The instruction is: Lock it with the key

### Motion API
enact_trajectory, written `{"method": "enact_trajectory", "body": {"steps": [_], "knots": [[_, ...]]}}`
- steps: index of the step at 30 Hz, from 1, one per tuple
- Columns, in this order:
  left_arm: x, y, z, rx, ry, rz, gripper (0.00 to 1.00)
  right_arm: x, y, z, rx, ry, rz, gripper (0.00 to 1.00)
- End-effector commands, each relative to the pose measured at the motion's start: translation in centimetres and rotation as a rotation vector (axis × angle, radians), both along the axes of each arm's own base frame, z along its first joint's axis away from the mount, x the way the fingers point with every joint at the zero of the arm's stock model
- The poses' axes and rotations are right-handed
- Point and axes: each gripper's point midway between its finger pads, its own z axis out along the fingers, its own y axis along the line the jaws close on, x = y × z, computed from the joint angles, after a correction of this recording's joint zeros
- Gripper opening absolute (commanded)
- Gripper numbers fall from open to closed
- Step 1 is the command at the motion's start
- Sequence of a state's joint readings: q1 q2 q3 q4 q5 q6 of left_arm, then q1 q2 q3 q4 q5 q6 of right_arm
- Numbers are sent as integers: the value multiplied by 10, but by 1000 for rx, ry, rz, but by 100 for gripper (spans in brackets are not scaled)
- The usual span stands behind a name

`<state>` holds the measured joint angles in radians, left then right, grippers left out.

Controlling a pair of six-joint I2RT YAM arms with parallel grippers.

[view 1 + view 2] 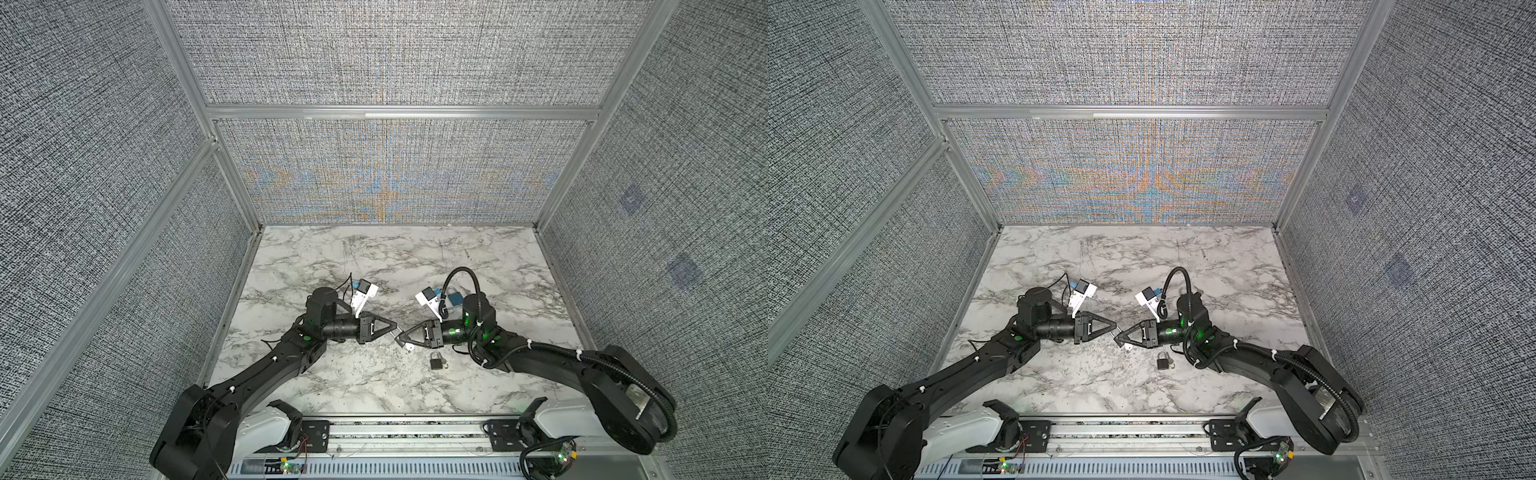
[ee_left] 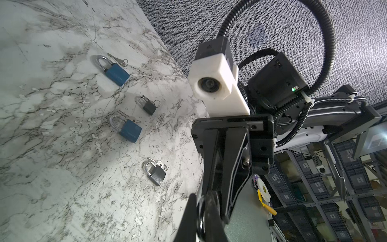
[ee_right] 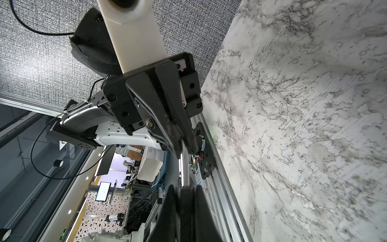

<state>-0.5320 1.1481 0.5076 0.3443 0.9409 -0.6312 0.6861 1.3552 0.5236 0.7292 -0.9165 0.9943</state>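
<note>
Both grippers meet tip to tip above the middle of the marble table (image 1: pixel 332 257). My right gripper (image 3: pixel 184 189) is shut on the dark body of a padlock (image 3: pixel 185 202). The padlock's silver shackle (image 3: pixel 182 167) reaches across to my left gripper (image 2: pixel 202 199), which is shut on the loop. In both top views the left gripper (image 1: pixel 394 329) (image 1: pixel 1113 326) and right gripper (image 1: pixel 402 338) (image 1: pixel 1120 337) almost touch. A small pale piece (image 1: pixel 409 348) hangs under the right fingertips; I cannot tell whether it is the key.
Several more padlocks lie on the table on the right arm's side. They include a dark one with keys (image 1: pixel 435 360) (image 2: pixel 156 174), a small black one (image 2: pixel 149 106) and two blue ones (image 2: pixel 116 72) (image 2: pixel 128 128). Fabric walls enclose three sides.
</note>
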Motion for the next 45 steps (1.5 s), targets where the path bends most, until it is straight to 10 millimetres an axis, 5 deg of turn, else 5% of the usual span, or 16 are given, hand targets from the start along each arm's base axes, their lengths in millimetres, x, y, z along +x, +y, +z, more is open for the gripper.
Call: {"method": "enact_trajectory", "body": {"steps": [1,30,45], "knots": [[-1,3,-18,43,45,28,0,3,5,49,152,-164,8,0],[-32,4,-24,8,99,31,0,32,18,54,105,-199,-60,0],[10,14,-23,54,139,261,0,31,9,4,-26,-148,-99,0]]}}
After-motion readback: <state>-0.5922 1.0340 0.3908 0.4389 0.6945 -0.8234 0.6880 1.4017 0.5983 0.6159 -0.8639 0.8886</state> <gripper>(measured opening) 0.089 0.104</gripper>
